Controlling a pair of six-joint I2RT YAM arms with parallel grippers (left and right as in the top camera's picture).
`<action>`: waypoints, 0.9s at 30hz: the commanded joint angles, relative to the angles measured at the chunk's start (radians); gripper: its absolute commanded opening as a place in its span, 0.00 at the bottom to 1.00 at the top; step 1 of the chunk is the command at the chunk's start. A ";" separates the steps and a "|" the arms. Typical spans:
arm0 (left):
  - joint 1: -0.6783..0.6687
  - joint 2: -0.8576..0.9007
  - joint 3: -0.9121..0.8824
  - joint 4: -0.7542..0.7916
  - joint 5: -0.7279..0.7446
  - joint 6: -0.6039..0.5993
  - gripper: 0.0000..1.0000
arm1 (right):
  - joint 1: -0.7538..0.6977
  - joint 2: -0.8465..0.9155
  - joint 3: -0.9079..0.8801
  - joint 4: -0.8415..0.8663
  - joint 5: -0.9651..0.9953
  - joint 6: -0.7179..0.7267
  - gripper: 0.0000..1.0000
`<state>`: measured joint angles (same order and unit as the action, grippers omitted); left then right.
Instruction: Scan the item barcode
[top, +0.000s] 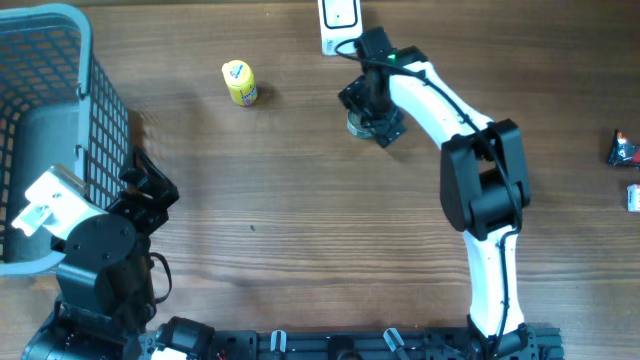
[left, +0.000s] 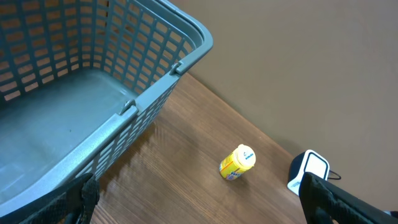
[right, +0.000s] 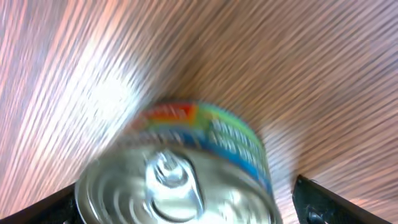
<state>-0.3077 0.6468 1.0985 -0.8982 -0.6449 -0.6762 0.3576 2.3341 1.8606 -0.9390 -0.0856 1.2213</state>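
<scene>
Grasp step. The right claw (top: 374, 112), open, straddles the squat silver tin with coloured label (right: 205, 134) on the brown wooden table (top: 300, 230). Next: close, then open again, with the white box-shaped scanner (top: 338, 18) just beyond the claw.

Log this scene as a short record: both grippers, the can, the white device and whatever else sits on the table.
right gripper: open, jaws either side of the can, not closed
can: upright on the table, pull-tab lid up
left gripper: open, empty, beside the basket
basket: grey-blue, left side, nothing seen inside
white device: far edge, beyond the right gripper; likely the scanner
yellow bottle: on the table, between basket and white device
small items: right edge, too small to identify
</scene>
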 joint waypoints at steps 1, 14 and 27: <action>-0.004 -0.002 -0.001 -0.001 0.008 -0.013 1.00 | -0.025 0.099 -0.019 -0.016 0.084 -0.046 1.00; -0.004 -0.002 -0.001 -0.001 0.008 -0.013 1.00 | -0.014 0.099 -0.019 -0.035 0.043 -0.017 0.87; -0.004 -0.002 -0.001 -0.001 0.008 -0.013 1.00 | -0.014 0.099 -0.019 0.002 0.183 -0.414 0.86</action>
<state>-0.3077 0.6468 1.0985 -0.8982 -0.6449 -0.6762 0.3470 2.3417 1.8690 -0.9562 -0.0246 1.0393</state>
